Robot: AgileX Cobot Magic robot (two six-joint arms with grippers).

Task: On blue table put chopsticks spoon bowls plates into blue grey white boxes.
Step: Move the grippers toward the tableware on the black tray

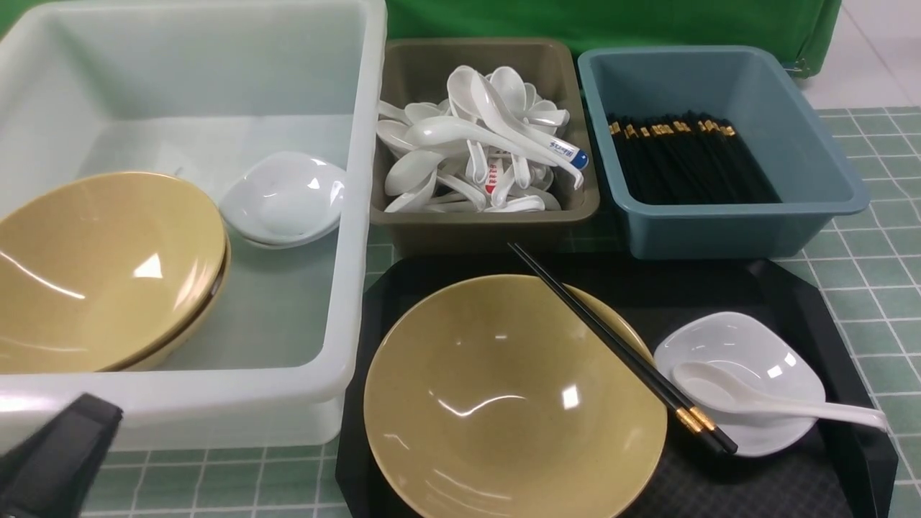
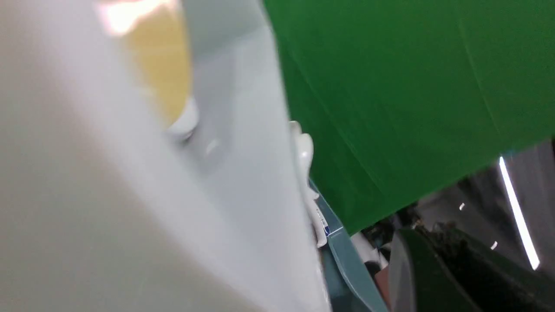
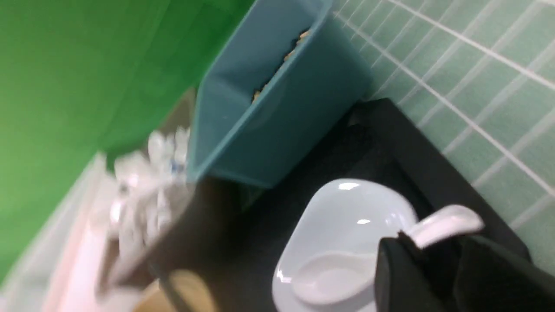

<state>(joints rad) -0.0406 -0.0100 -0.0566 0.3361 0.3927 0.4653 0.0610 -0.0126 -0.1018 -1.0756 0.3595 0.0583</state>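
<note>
On the black tray (image 1: pixel 719 288) stand a tan bowl (image 1: pixel 504 403) with a pair of black chopsticks (image 1: pixel 611 338) across its rim, and a white plate (image 1: pixel 748 352) with a plain white spoon (image 1: pixel 755 403) lying in it. My right gripper (image 3: pixel 438 255) is out of the front view. In its wrist view it hovers near the spoon's handle (image 3: pixel 446 223), jaws apart and holding nothing. My left gripper (image 1: pixel 61 453) is raised at the white box's (image 1: pixel 345 216) near side. Its jaws are shut and empty.
The white box holds two stacked tan bowls (image 1: pixel 101 266) and white plates (image 1: pixel 284 198). The olive-grey box (image 1: pixel 482 223) is piled with white spoons. The blue box (image 1: pixel 719 230) holds a bundle of chopsticks. Green tiled table (image 1: pixel 878 288) shows at the right.
</note>
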